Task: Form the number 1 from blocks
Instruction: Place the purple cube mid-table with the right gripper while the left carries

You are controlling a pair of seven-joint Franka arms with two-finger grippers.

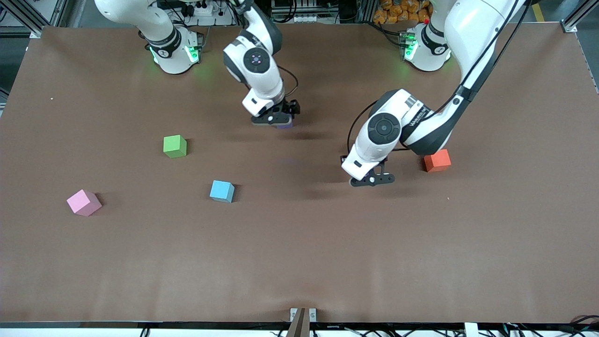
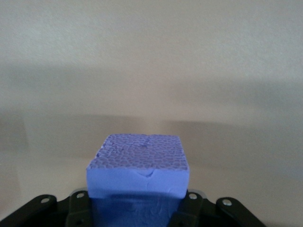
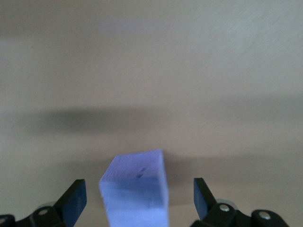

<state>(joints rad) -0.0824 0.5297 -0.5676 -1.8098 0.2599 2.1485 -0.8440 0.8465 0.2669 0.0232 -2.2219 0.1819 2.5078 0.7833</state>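
Your right gripper (image 1: 277,120) is low over the table (image 1: 299,262) toward the robots' bases, fingers (image 3: 75,201) spread around a purple block (image 3: 137,189). Your left gripper (image 1: 373,179) pinches a second purple block (image 2: 138,170) over mid-table, beside the orange block (image 1: 437,160). The green block (image 1: 175,146), light blue block (image 1: 222,191) and pink block (image 1: 84,202) sit apart toward the right arm's end.

**Purple block sits between parted jaws**

You see the right gripper (image 3: 139,196) with its jaws spread wide, clear of the purple block (image 3: 136,191) on either side. The block stands between them, one corner edge turned toward you, over the bare bench (image 3: 151,71).
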